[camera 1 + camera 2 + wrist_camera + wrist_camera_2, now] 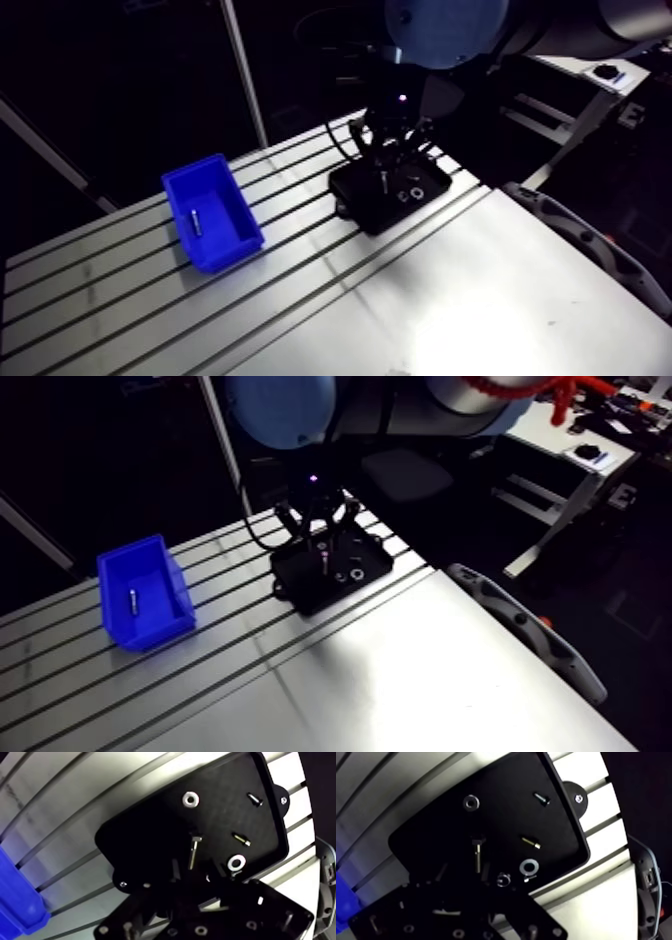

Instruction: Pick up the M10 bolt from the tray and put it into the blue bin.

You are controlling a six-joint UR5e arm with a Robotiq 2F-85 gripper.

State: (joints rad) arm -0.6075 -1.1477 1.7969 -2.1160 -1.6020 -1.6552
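Observation:
The M10 bolt, silver with a hex head, lies in the black tray on the slotted table. In the wrist view my gripper is low over the tray. Its dark fingers stand apart on either side of the bolt's shank end, and the bolt's head points away from them. Nothing is pressed between the fingers, so the gripper is open. In the arm view the gripper hangs right over the tray. The blue bin stands to the tray's left, well apart from it.
The tray also holds two washers and two small screws, one dark and one brass-coloured. A small metal part lies in the bin. A grey curved casing runs along the table's right edge.

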